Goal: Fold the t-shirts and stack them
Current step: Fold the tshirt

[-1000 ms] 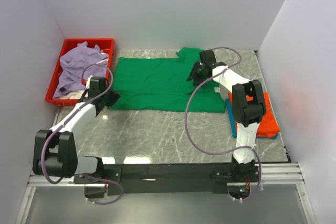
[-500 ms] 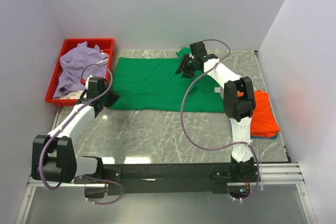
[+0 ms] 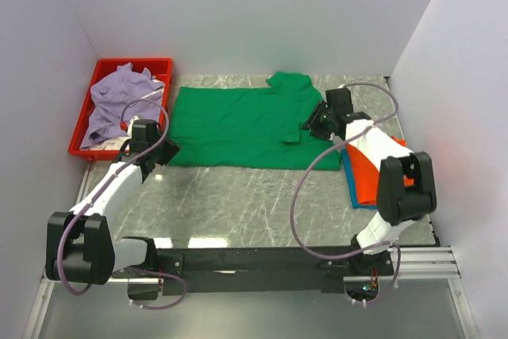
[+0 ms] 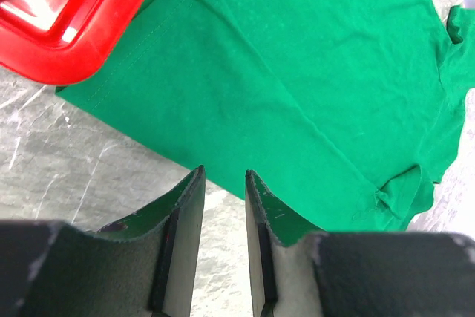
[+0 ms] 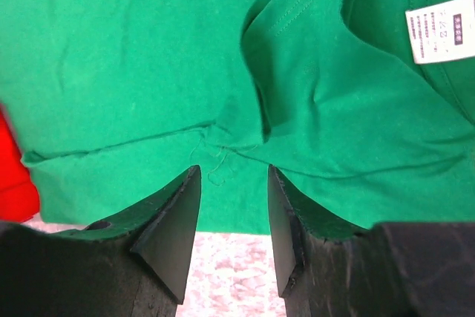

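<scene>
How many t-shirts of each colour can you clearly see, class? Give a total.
Green t-shirt: 1
Lavender t-shirt: 1
Orange t-shirt: 1
Blue t-shirt: 1, only its edge showing
Total: 4 clearly seen

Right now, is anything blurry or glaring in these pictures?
Top external view: sharp, evenly lit, a pale reflection on the table. Left wrist view: bright glare on the red tray. Right wrist view: green t-shirt crisp, print on its label unreadable.
</scene>
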{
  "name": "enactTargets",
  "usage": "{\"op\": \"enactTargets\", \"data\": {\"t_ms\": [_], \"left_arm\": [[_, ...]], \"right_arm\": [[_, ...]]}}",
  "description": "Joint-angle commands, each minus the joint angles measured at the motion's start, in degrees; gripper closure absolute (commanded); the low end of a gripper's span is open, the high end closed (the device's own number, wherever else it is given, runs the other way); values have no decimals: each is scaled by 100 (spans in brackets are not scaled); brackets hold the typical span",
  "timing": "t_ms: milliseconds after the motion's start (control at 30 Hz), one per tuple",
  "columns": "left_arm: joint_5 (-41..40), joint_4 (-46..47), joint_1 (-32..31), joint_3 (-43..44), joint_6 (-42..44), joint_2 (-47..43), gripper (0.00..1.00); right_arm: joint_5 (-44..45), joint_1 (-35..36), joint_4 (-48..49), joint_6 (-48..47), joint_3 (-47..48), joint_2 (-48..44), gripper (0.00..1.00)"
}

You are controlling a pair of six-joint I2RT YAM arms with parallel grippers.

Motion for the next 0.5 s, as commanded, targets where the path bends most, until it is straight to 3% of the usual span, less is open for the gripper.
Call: {"op": "enactTargets", "data": {"t_ms": [0, 200, 467], "left_arm": [[84, 185, 40, -89, 97, -155, 67], [172, 203, 40, -80, 80, -164, 67], [198, 185, 40, -10, 89, -129, 68]], "right_arm": [[199, 71, 617, -24, -444, -453, 52], [340, 97, 618, -85, -691, -174, 60], [471, 369, 469, -182, -244, 600, 73]]}}
